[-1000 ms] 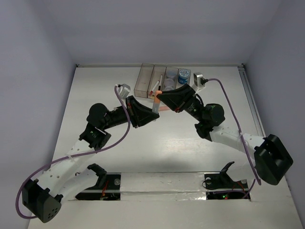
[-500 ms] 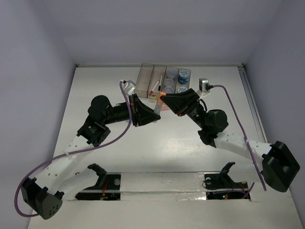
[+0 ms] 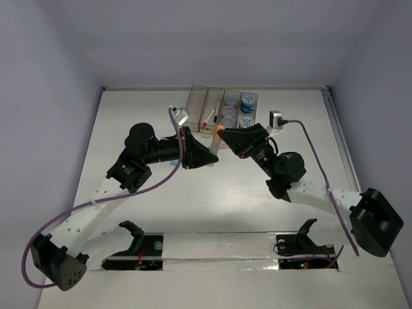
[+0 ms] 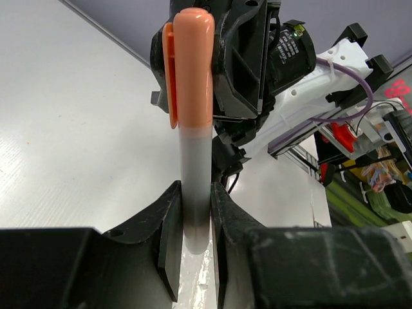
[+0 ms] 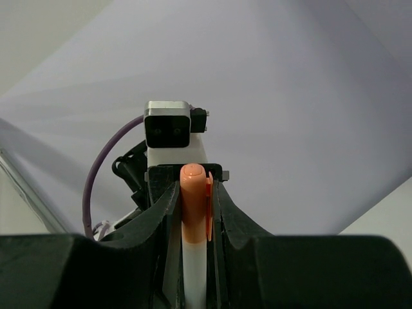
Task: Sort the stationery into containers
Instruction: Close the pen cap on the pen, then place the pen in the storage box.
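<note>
An orange-capped marker (image 3: 217, 138) with a pale barrel is held in the air between both grippers, just in front of the containers (image 3: 195, 106). My left gripper (image 3: 212, 153) is shut on the pale barrel (image 4: 195, 187), near its lower end. My right gripper (image 3: 223, 132) is shut on the orange cap (image 5: 193, 199), whose clip lies against one finger. In the left wrist view the cap (image 4: 193, 64) stands upright in front of the right gripper's black body (image 4: 244, 64). The bins hold a red-and-white pen (image 3: 209, 117), clear jars (image 3: 228, 114) and blue-patterned jars (image 3: 248, 101).
The four joined bins stand at the table's far edge, against the back wall. The two arms meet in a peak over the table's middle. A metal rail (image 3: 338, 138) runs along the right side. The left wrist's camera (image 5: 168, 125) faces the right wrist closely.
Both grippers, joined at the marker, have stayed almost in place. The left forearm and the right elbow barely shifted. Both grips look unchanged.
</note>
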Action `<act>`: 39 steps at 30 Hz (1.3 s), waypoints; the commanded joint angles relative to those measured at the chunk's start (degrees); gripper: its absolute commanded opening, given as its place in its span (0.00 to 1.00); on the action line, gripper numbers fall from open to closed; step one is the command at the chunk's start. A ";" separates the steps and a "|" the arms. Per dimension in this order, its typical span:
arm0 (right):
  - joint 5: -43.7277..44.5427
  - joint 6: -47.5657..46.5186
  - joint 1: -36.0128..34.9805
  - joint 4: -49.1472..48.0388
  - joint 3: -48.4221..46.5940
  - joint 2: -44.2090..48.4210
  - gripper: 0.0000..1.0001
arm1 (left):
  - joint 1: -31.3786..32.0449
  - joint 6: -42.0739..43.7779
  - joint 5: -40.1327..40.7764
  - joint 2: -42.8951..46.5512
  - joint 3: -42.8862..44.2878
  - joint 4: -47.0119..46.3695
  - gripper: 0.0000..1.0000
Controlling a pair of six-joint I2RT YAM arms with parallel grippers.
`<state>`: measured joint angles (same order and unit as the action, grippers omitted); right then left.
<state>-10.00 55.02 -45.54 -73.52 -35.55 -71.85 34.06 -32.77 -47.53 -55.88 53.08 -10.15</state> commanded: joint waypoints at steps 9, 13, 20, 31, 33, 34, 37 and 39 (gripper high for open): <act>-3.99 -5.45 -4.91 22.71 3.64 8.82 0.83 | -1.19 -2.73 19.92 1.30 -5.42 -21.40 0.00; -1.69 -8.43 -4.91 27.27 4.34 16.99 0.88 | -1.72 -2.74 23.79 0.25 -9.31 -22.11 0.00; 1.73 -16.26 -4.91 42.44 5.32 22.71 0.90 | -2.95 0.77 34.05 -7.73 -3.17 -13.60 0.00; 14.22 -22.59 -3.86 58.13 10.32 27.30 0.94 | -8.84 13.87 50.51 -37.00 23.36 6.88 0.00; 14.04 -22.77 -3.86 59.27 10.50 27.38 0.94 | -10.06 15.89 51.31 -44.21 30.28 9.17 0.00; 13.96 -22.94 -3.86 59.89 10.59 27.47 0.94 | -10.07 16.51 51.31 -46.58 32.76 11.19 0.00; 12.64 -22.68 -3.86 60.07 11.38 27.56 0.94 | -10.07 19.66 52.01 -53.71 41.12 15.67 0.00; 11.85 -22.42 -3.86 59.89 12.08 27.21 0.94 | -10.68 20.99 53.41 -57.40 45.42 17.26 0.00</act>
<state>2.35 33.80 -49.82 -13.50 -24.40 -45.23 23.70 -16.60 2.90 -112.68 91.68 2.20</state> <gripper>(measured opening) 0.936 0.152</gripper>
